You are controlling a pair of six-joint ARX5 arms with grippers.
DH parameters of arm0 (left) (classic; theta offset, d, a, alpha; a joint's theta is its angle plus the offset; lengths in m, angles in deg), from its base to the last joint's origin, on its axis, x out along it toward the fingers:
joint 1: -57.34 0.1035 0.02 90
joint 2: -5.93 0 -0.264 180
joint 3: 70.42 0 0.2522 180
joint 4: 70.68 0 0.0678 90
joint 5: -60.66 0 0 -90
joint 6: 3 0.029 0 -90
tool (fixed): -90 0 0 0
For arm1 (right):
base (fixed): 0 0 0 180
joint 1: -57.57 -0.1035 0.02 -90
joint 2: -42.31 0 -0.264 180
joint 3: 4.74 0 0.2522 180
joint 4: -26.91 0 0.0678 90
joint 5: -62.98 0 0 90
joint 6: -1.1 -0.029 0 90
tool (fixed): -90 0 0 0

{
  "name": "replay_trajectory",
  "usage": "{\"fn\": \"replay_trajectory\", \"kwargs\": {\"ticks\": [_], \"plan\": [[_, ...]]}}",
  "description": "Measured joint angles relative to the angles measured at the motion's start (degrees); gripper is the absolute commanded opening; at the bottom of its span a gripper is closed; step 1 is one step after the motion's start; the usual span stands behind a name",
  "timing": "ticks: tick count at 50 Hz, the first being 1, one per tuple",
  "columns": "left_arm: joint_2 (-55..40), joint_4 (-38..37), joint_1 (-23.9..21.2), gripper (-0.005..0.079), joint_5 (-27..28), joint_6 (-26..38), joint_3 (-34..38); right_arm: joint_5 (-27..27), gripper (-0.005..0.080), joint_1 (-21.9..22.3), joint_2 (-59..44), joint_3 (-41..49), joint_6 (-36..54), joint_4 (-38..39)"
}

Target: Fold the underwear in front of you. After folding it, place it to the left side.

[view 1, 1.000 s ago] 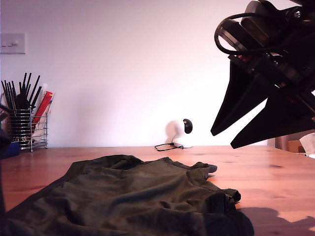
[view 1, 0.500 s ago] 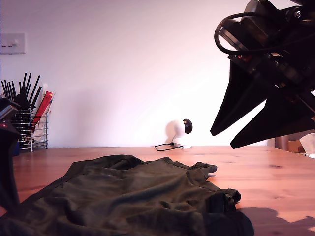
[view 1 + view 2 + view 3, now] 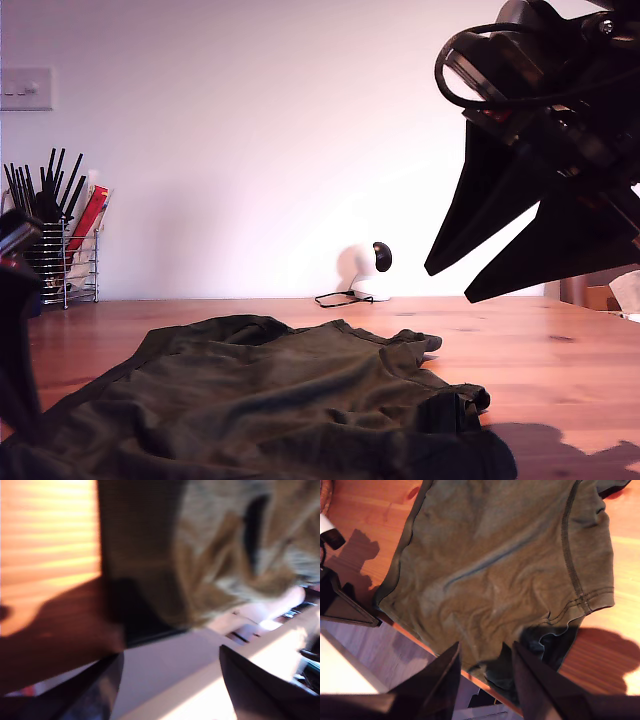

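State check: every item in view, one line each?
underwear: unfolded, spread and wrinkled on the table
my first gripper: open, low at the cloth's edge, holding nothing; view blurred
my second gripper: open, raised above the cloth, empty
white camera: upright at the back of the table, cable attached
wire holder: upright, full of black sticks

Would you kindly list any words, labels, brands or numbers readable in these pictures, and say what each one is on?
None can be read.
The red packet in the wire holder: any print is too small to read.
The underwear: no label or brand shows.
The white round camera and the wall switch: no markings visible.
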Motion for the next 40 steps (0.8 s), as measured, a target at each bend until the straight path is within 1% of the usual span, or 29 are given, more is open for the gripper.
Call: {"fn": "replay_trajectory", "kwargs": {"ticks": [3,13,40], "plan": [[0.0,0.4,0.0,0.0548,0.8,0.0,0.0,-0.1,0.0287,0.0,0.0,0.0,0.0,0.0],[0.0,0.4,0.0,0.0548,0.7,0.0,0.0,-1.4,0.0287,0.0,0.0,0.0,0.2,-0.1],[0.1,0.4,0.3,0.0547,-0.7,0.1,-0.2,-3.0,0.0282,0.0,0.0,0.0,0.2,-0.3]]}}
